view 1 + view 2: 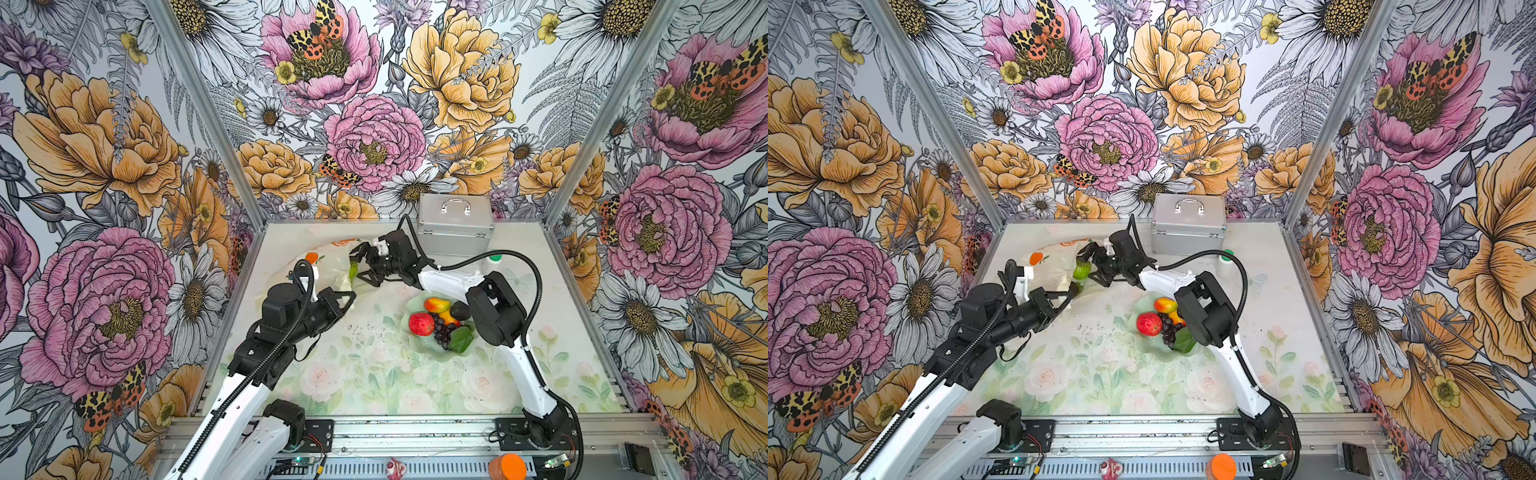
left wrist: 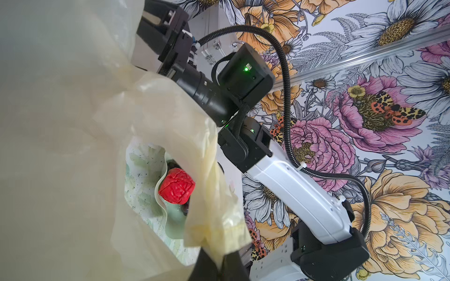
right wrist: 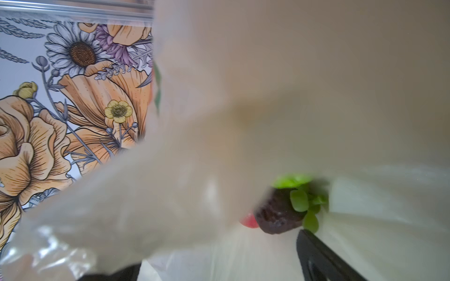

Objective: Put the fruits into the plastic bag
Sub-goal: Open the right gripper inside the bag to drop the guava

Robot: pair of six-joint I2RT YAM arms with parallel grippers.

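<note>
Plastic bag (image 1: pixel 1054 266) clenched in left pincer (image 1: pixel 349 297) | right pincer (image 1: pixel 1089 264) released, green fruit (image 1: pixel 1081 271) at its tips | other fruits (image 1: pixel 422 324) by its elbow, unbagged

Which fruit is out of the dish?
The green fruit, at the plastic bag mouth by the right gripper; strawberry, mango and grapes sit in the dish.

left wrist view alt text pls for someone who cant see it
A cream see-through plastic bag, its edge pinched by the left fingers, fills half the frame. Through a gap, a red strawberry sits in a pale green dish; beyond, the right arm and a flowered wall.
</note>
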